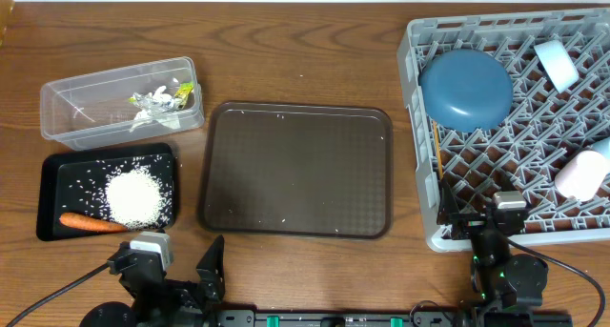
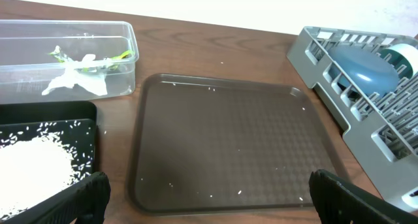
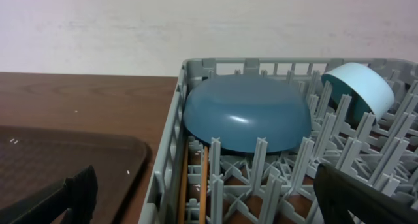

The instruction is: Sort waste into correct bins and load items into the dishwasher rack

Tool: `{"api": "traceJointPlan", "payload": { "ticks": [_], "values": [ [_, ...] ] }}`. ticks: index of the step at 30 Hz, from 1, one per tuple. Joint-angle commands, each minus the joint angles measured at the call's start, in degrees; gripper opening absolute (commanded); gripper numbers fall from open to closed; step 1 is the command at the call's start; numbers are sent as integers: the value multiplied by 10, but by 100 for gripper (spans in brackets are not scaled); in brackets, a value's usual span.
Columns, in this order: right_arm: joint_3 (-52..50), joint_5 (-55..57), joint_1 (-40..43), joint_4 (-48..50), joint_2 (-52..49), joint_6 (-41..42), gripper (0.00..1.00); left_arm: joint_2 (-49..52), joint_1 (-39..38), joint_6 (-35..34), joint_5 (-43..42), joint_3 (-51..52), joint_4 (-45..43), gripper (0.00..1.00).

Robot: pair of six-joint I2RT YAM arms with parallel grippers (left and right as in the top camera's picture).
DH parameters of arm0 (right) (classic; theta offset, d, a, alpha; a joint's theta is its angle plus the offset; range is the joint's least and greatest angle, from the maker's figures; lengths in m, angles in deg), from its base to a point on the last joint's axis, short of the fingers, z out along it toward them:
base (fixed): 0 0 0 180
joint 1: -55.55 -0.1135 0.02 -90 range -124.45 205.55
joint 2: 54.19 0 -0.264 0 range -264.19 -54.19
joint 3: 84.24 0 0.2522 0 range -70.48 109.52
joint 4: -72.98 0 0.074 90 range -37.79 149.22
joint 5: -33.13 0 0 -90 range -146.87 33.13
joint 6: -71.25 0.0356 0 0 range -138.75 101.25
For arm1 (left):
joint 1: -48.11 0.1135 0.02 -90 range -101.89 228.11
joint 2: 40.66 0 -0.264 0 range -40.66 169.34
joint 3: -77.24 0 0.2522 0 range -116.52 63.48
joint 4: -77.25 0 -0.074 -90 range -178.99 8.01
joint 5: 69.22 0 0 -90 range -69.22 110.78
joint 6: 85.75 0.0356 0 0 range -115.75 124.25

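The grey dishwasher rack [image 1: 419, 41] stands at the right. In it lie an upside-down blue bowl [image 1: 465, 87], a light-blue cup [image 1: 556, 63], a white-pink cup [image 1: 581, 173] and two wooden chopsticks [image 1: 437, 151] along its left wall. I cannot pick out a saucer. The clear tub [image 1: 67, 112] holds wrapper scraps [image 1: 157, 103]. The black tray [image 1: 48, 189] holds rice [image 1: 133, 195] and a carrot [image 1: 91, 222]. My left gripper [image 2: 215, 204] is open and empty near the front edge. My right gripper [image 3: 215, 204] is open and empty over the rack's front left corner.
A dark-brown serving tray [image 1: 295, 170] lies in the middle, bare except for a few rice grains. It also shows in the left wrist view [image 2: 222, 139]. The bowl [image 3: 247, 113] and chopsticks [image 3: 204, 185] show in the right wrist view.
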Motion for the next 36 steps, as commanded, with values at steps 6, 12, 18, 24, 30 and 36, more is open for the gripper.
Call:
{"api": "traceJointPlan", "payload": {
  "ticks": [6,12,18,24,30,36],
  "values": [
    [0,4,-6,-2,4,-11,99,-2,1,2,7,1,0,98],
    [0,4,-6,-2,4,-11,99,-2,1,2,7,1,0,98],
    [0,4,-6,-2,4,-11,99,-2,1,2,7,1,0,98],
    [0,4,-6,-2,4,-11,99,-2,1,3,8,1,4,98],
    [0,4,-6,-2,4,-11,99,-4,2,4,34,4,22,98],
    [0,4,-6,-2,4,-11,99,-30,33,4,84,64,3,98]
  ]
}}
